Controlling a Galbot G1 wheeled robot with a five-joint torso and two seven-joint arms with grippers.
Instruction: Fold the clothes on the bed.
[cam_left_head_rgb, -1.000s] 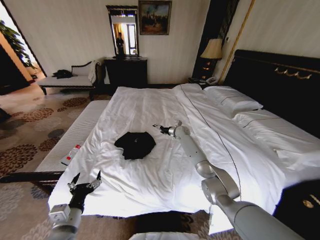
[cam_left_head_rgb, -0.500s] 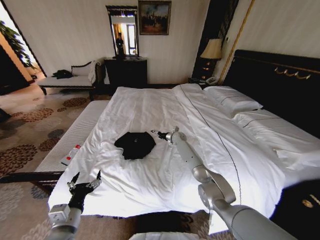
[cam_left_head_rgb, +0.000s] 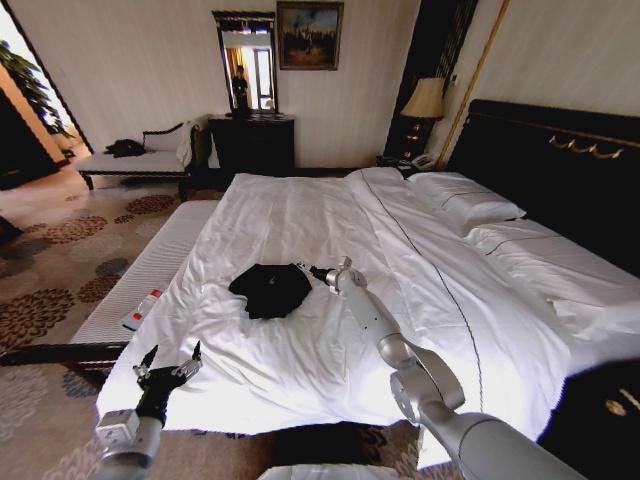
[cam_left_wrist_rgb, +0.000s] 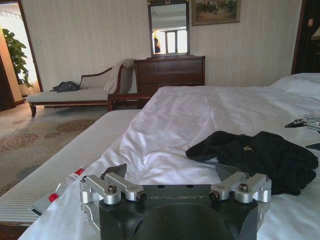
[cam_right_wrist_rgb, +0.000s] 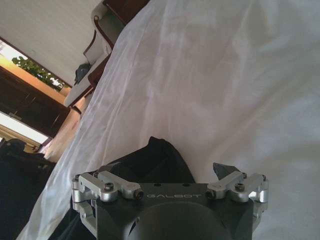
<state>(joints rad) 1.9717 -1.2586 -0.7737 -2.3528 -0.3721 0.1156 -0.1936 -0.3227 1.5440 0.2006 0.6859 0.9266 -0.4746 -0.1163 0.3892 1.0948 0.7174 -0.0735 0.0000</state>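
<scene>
My right gripper (cam_left_head_rgb: 312, 269) has swung in from the open sheet and now hangs at the edge of the black T-shirt (cam_left_head_rgb: 270, 289), fingers spread wide and holding nothing. The shirt lies bunched just ahead of it on the bed (cam_left_head_rgb: 300, 365), so I judge I am lining up on a hem. My left gripper (cam_left_head_rgb: 168, 368) waits open and empty at the bed's foot corner, well short of the shirt. Nothing blocks the reach.

A lamp (cam_left_head_rgb: 425, 99) stands near a dark dresser (cam_left_head_rgb: 252, 143).
</scene>
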